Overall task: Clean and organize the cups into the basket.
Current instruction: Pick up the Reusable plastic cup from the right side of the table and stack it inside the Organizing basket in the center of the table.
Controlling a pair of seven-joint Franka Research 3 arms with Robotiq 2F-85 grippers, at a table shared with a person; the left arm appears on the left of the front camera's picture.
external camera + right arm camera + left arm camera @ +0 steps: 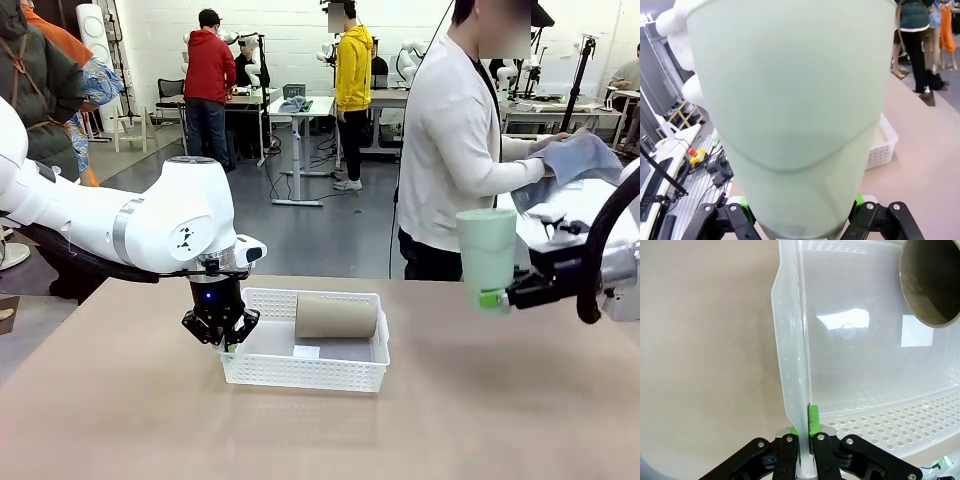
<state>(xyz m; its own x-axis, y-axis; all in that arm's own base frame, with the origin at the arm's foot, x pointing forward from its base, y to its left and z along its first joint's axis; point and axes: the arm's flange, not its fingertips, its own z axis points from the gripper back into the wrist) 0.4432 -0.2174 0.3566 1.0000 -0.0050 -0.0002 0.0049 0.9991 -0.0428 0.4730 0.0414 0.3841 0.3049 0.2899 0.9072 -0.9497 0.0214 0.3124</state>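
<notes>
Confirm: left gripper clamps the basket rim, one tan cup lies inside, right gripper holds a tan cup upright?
Wrong on the colour: the right gripper holds the mint green cup, upright, as the front view shows. The left gripper does clamp the basket rim, with one tan cup lying inside.

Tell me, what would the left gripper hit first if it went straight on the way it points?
Probably the table, just beneath it: the left gripper points down, shut on the side wall of the basket. Depth is unclear.
</notes>
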